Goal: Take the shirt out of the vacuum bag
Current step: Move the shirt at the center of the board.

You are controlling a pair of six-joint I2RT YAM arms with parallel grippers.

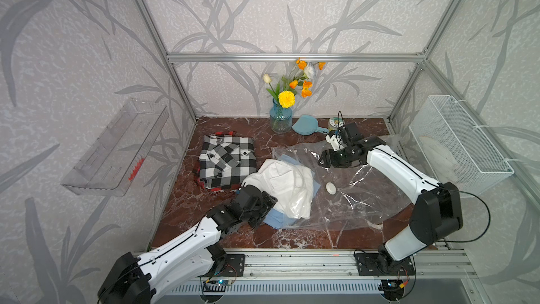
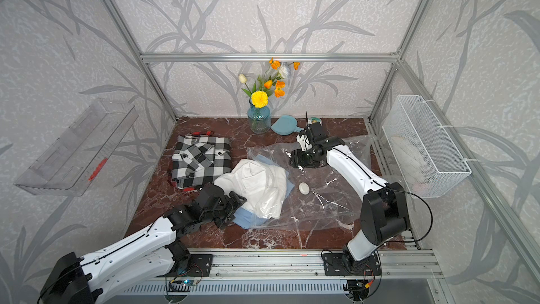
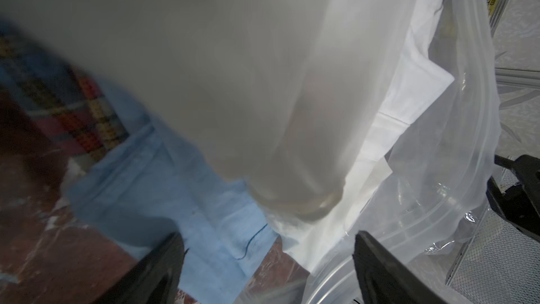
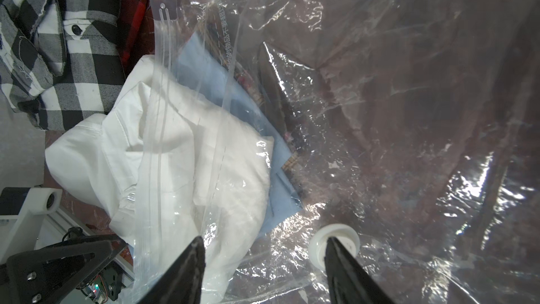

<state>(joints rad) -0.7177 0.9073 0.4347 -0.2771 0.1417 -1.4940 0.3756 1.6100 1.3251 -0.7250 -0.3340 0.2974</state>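
Aluminium rail (image 1: 292, 261) runs along the near edge and carries both arm bases. Beyond it lies a red-brown marble-pattern tabletop (image 1: 204, 212) veined in white, boxed in by aluminium posts and grey leaf-print wall panels.

Left gripper (image 3: 267, 261): fingers spread apart, nothing between them; the wrist view looks across blue cloth toward white cloth hanging close to the lens. In both top views it sits at the near-left edge of the clothing pile.

White shirt (image 1: 285, 188): crumpled, lying on a light blue garment (image 1: 274, 219). Its left part is out in the open, while its right part is under clear film, with the zip-seal strip draped across it in the right wrist view.

Vacuum bag (image 1: 359, 197): flat on the table, crinkled, long axis running left-right, mouth pointing left toward the shirts. Round white valve (image 1: 331, 188) on its upper face, just right of the white shirt.

Right gripper (image 4: 264, 270): fingers apart, holding nothing, above the bag's far part, pointed left.

Mid-left: folded black-and-white plaid shirt (image 1: 226, 160) atop a red plaid one.

Far edge: blue glass vase (image 1: 280, 119) with yellow and orange flowers, teal scoop (image 1: 306, 125), small round tin (image 1: 335, 122).

Walls: clear plastic tray (image 1: 114, 150) on the left, white wire basket (image 1: 458, 144) on the right.
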